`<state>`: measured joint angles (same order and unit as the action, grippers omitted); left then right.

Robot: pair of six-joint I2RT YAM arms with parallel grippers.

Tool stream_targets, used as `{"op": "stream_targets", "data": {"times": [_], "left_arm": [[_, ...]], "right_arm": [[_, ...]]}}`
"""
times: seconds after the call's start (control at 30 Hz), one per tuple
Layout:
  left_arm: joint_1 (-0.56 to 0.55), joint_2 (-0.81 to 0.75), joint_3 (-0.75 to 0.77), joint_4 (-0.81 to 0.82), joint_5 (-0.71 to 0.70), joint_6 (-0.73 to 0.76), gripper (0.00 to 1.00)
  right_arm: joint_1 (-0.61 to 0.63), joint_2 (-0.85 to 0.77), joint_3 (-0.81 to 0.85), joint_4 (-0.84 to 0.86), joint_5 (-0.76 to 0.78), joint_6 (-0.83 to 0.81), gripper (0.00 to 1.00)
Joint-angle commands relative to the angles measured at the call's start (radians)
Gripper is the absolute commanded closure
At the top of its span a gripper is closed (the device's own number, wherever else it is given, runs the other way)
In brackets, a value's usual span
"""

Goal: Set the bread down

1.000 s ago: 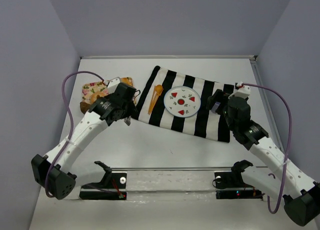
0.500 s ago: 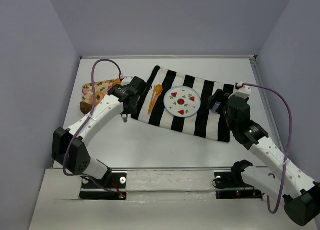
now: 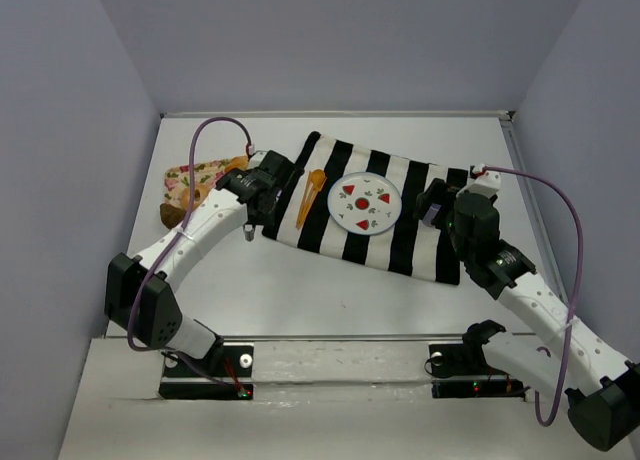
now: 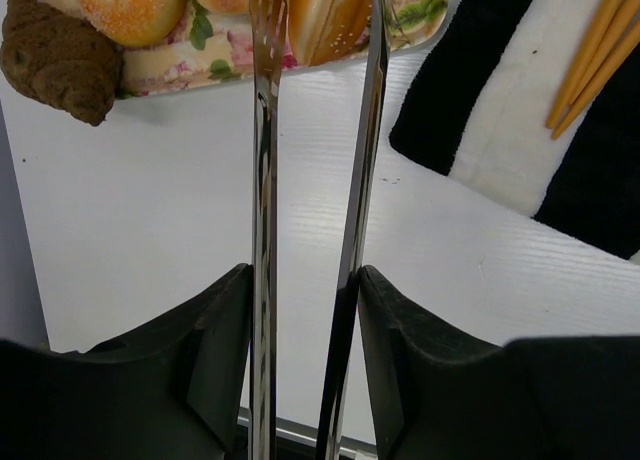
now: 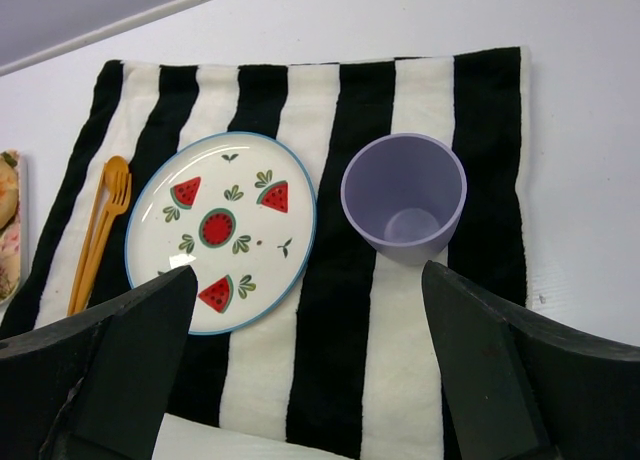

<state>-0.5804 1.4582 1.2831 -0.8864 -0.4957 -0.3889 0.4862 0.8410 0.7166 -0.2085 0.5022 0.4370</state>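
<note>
Now the left claw [image 4: 305, 315] is squeezing a pair of long shiny metal tongs [image 4: 262, 180], so its two black fingers are sitting close together, pressing on the outsides of the two metal strips. The tongs are reaching out in front of it, over the white table [image 3: 330, 290], to the flowery bread tray [image 4: 200, 65] at the far left. The round orange-brown bread roll [image 4: 325, 15] is sitting right between the two strips, at the near edge of the tray. The tips of the tongs are running off the top of the wrist picture, so I cannot tell if the roll is lifting off the tray or resting on it. It looks like the claw is using the tongs so it can pinch soft bread without squashing it. A sugary ring doughnut [image 4: 130, 5] and a dark brown lumpy pastry [image 4: 62, 55] are lying beside the roll on the same tray, and the tongs are not touching them. Just to the right of the tray, the black and white striped cloth [image 3: 400, 230] is lying flat like a place mat. On it, the round white plate with red watermelon pictures [image 3: 365, 205] is waiting with nothing on it, so that is probably where the bread is going. The orange plastic fork and spoon [image 3: 310, 195] are lying left of the plate and the light purple plastic cup [image 5: 404, 195] is standing to its right. The right claw [image 5: 300, 365] is hanging wide apart above the cloth, holding nothing and staying out of the way.
</note>
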Motion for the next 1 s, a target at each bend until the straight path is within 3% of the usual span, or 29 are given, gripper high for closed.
{"op": "stream_targets", "data": {"times": [0.0,0.33,0.7,0.97], "left_arm": [[0.011,0.045,0.008,0.015,-0.004,0.050,0.47],[0.024,0.122,0.016,-0.020,-0.076,0.009,0.48],[0.022,0.123,0.097,-0.074,-0.098,-0.025,0.78],[0.001,0.044,0.205,-0.092,-0.042,-0.073,0.80]], "right_arm": [[0.009,-0.016,-0.006,0.052,0.035,-0.015,0.00],[0.009,-0.031,-0.014,0.055,0.059,-0.014,0.00],[0.009,-0.022,-0.016,0.061,0.073,-0.014,0.00],[0.009,-0.017,-0.017,0.064,0.071,-0.015,0.00]]}}
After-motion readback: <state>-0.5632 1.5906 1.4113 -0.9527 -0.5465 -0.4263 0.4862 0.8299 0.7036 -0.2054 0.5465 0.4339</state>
